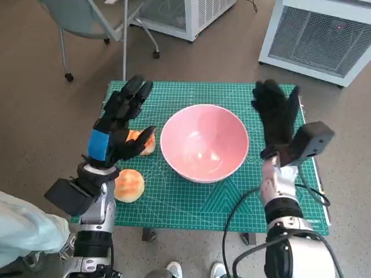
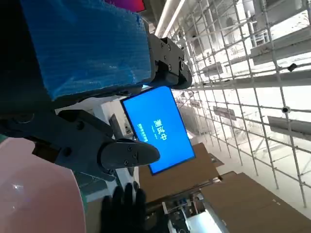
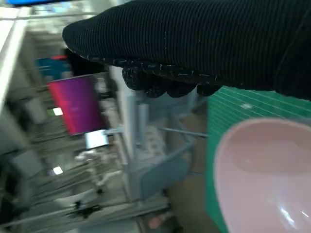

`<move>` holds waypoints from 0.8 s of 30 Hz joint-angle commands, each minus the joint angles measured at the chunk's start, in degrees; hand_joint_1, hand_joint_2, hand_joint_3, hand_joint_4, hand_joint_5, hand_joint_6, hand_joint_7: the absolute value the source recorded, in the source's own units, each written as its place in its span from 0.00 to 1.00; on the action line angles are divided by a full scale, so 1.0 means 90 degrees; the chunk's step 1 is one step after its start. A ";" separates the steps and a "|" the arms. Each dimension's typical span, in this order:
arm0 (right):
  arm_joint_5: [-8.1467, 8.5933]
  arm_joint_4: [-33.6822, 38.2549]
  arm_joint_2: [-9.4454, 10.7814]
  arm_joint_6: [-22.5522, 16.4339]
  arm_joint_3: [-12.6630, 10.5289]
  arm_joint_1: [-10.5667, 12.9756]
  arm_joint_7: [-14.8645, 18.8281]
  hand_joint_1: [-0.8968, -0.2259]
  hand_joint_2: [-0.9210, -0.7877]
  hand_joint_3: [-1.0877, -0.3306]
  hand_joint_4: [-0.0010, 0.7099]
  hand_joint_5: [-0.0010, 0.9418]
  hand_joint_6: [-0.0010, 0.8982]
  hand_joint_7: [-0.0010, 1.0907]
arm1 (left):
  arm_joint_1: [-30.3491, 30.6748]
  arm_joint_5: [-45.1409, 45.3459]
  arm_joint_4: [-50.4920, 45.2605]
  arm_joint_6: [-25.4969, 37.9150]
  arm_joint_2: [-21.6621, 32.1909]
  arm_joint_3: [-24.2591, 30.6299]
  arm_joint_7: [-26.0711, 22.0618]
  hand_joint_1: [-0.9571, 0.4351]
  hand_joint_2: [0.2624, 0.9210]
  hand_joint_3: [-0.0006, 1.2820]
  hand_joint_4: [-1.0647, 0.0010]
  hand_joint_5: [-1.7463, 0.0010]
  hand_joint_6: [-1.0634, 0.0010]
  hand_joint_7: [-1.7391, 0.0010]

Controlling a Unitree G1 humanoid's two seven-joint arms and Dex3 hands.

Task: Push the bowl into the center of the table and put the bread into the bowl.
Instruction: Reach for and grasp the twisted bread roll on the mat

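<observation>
Pink bowl (image 1: 204,142) sits upright on the green mat (image 1: 174,202), about mid-table, empty inside. Two breads on the mat to the bowl's left side as the head view shows it: one bread (image 1: 142,142) just beside the bowl rim, partly hidden behind the left hand; second bread (image 1: 129,185) nearer the robot, close to the mat's near-left edge, apart from the bowl.

Left hand (image 1: 119,124) raised above the mat, left of the bowl, fingers (image 1: 133,92) stretched out and apart, holding nothing. Thumb side overlaps the first bread in the head view; contact cannot be told. Not touching the bowl. Left wrist view: blue-taped back (image 2: 87,43), black fingers, bowl rim (image 2: 39,194) at the lower corner, a blue screen (image 2: 158,128) beyond.

Right hand (image 1: 277,116) in the black glove, right of the bowl, fingers (image 1: 268,95) extended and spread, released, holding nothing. It stands just beside the bowl's right rim; it does not touch it. Right wrist view: glove (image 3: 194,43) across the top, bowl (image 3: 265,174) below it with a strip of mat between.

Chair (image 1: 95,23) and white units (image 1: 316,35) on the floor beyond the table.
</observation>
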 commanded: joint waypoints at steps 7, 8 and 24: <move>0.0001 -0.1025 -0.0176 -0.1026 0.0357 0.0540 0.0987 0.49 0.00 0.50 0.23 0.00 0.16 0.25 | -0.0323 0.0080 0.0306 -0.0134 0.0015 0.0015 0.0034 0.39 1.00 0.30 0.68 1.00 0.73 0.87; 0.0037 -0.1275 -0.0202 -0.1123 0.0421 0.0657 0.1141 0.49 0.00 0.49 0.22 0.00 0.14 0.25 | -0.0360 0.0066 0.0336 -0.0131 0.0013 0.0014 0.0019 0.39 1.00 0.30 0.68 1.00 0.73 0.87; 0.0442 -0.4622 -0.0254 -0.1093 0.1110 0.2281 0.1635 0.42 0.00 0.47 0.19 0.01 0.00 0.44 | -0.0618 -0.0398 0.0278 0.0099 -0.0093 -0.0059 -0.0425 0.39 1.00 0.30 0.69 1.00 0.73 0.88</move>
